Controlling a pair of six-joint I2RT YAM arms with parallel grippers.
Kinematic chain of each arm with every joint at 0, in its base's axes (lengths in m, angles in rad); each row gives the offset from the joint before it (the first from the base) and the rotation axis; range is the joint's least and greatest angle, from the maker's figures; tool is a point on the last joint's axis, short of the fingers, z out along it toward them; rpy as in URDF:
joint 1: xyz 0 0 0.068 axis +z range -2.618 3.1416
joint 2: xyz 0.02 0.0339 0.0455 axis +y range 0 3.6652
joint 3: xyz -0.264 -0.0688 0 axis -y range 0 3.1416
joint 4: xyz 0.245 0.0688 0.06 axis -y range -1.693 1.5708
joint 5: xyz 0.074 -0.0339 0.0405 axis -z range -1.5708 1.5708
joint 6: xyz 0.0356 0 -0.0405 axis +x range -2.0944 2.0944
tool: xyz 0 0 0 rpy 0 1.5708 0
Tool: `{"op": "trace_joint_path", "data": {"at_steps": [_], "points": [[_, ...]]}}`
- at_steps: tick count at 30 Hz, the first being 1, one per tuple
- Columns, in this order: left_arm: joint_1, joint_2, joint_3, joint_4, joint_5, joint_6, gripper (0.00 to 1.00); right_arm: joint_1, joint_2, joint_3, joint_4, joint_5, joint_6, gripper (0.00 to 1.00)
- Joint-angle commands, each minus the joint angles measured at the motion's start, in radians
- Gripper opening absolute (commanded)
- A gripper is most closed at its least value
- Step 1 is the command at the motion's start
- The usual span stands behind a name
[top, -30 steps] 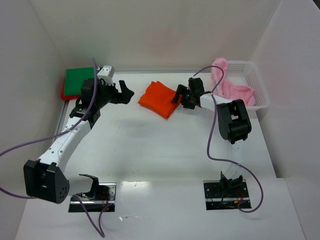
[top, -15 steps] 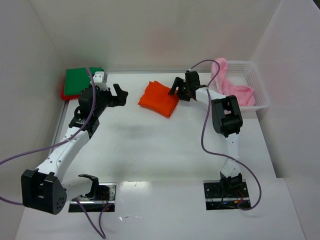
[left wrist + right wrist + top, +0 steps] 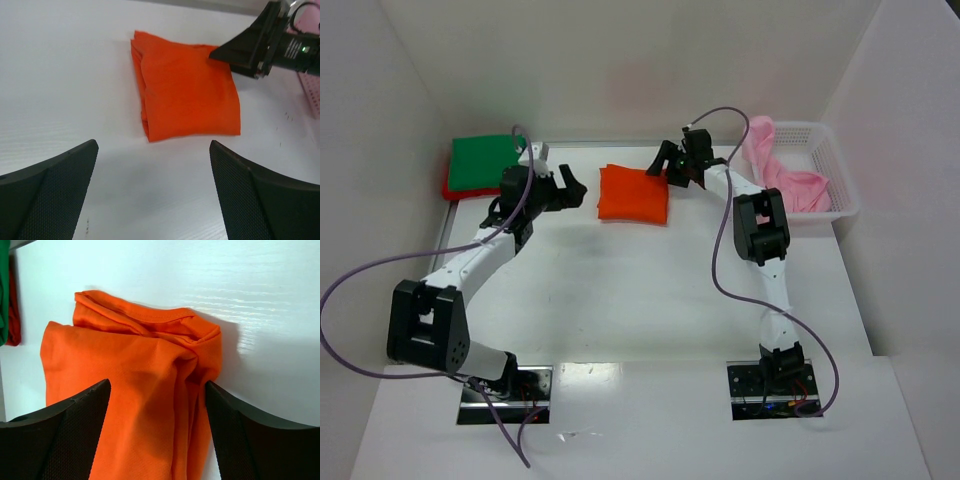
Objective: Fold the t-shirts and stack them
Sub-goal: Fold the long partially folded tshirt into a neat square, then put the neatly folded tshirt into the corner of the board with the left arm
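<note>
The right end effector (image 3: 156,387) stands released, fingers spread astride one edge of the folded orange t-shirt (image 3: 633,193); the left end effector (image 3: 152,145), also released, hovers just left of that shirt on the table (image 3: 650,290); the green t-shirt (image 3: 485,157) lies atop the red t-shirt (image 3: 448,188) far left; the pink t-shirt (image 3: 785,182) sits in the basket (image 3: 835,160).

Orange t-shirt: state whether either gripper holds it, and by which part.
Neither clamps it. The right gripper is open, its fingers astride the orange t-shirt's bunched edge; the left gripper is open, short of it.
</note>
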Motion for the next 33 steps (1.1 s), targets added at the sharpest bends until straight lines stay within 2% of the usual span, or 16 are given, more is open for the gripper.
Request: {"op": "trace_joint_path", "data": {"at_steps": [1, 4, 8, 11, 13, 16, 20, 26, 28, 33], "points": [[0.007, 0.036, 0.052, -0.010, 0.090, -0.006, 1.00, 0.005, 0.007, 0.059, 0.000, -0.066, -0.016, 0.81], [0.007, 0.036, 0.052, 0.002, 0.100, 0.006, 1.00, 0.005, 0.007, 0.116, -0.033, -0.066, -0.038, 0.81], [0.007, 0.077, 0.074, -0.009, 0.142, 0.015, 1.00, 0.005, -0.076, 0.090, -0.070, -0.011, -0.075, 0.84], [0.007, 0.125, 0.143, -0.050, 0.236, -0.009, 1.00, 0.005, -0.214, -0.013, -0.070, 0.067, -0.125, 0.89], [0.007, 0.125, 0.168, -0.061, 0.309, -0.063, 1.00, 0.005, -0.334, -0.110, -0.034, 0.105, -0.168, 0.99], [0.016, 0.096, 0.179, -0.072, 0.337, -0.083, 1.00, 0.005, -0.483, -0.242, 0.003, 0.155, -0.202, 0.99], [0.016, 0.100, 0.177, -0.123, 0.296, -0.101, 1.00, 0.005, -0.606, -0.350, 0.017, 0.173, -0.211, 0.99], [0.025, 0.188, 0.271, -0.283, 0.264, -0.025, 1.00, 0.005, -0.743, -0.499, 0.017, 0.193, -0.213, 0.99], [0.025, 0.144, 0.248, -0.299, 0.198, -0.002, 1.00, 0.005, -0.806, -0.542, 0.008, 0.213, -0.227, 0.99], [0.036, -0.066, 0.086, -0.136, 0.086, -0.072, 1.00, 0.005, -0.921, -0.631, 0.026, 0.290, -0.254, 0.99]]}}
